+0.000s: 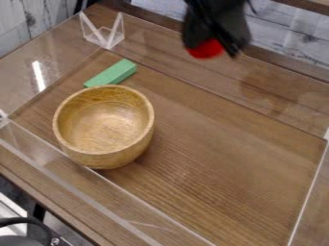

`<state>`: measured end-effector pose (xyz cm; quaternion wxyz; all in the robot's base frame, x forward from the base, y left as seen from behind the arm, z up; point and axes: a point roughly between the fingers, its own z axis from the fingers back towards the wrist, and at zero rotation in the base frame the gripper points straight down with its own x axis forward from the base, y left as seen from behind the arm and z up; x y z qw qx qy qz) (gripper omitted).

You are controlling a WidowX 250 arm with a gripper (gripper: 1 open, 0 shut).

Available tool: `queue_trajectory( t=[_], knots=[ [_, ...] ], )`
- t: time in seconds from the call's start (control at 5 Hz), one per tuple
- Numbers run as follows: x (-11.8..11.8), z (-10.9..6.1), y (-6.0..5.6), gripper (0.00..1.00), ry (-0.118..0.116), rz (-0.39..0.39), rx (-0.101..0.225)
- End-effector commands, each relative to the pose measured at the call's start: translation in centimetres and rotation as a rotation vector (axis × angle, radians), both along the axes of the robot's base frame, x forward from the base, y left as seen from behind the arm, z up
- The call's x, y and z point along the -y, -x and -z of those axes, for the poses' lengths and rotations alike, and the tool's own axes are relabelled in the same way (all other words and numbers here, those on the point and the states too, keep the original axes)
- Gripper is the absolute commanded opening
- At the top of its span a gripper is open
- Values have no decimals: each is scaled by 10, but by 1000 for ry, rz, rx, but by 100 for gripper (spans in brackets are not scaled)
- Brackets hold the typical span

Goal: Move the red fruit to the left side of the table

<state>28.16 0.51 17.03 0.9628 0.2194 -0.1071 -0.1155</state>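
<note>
My end effector (209, 40) clamps the red fruit (201, 48) aloft; the worktop's (225, 168) left side lies past the green block (111, 73).

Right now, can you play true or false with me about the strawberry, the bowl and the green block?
1. The red fruit is up off the table, pinched in the gripper. True.
2. The red fruit sits inside the wooden bowl. False: the bowl has nothing in it, and the fruit is in the gripper near the far side of the table.
3. The green block lies flat on the table just behind the bowl, outside it. True.
4. The gripper is wide open with nothing in it. False: it is shut on the red fruit.
</note>
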Motion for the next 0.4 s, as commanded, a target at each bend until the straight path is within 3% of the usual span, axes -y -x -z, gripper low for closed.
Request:
queue_trajectory(
  t=[0.0,0.2],
  knots=[
    [-36,-17,2,0,-29,-155,18],
    [-45,-10,11,0,-32,-137,10]
  ],
)
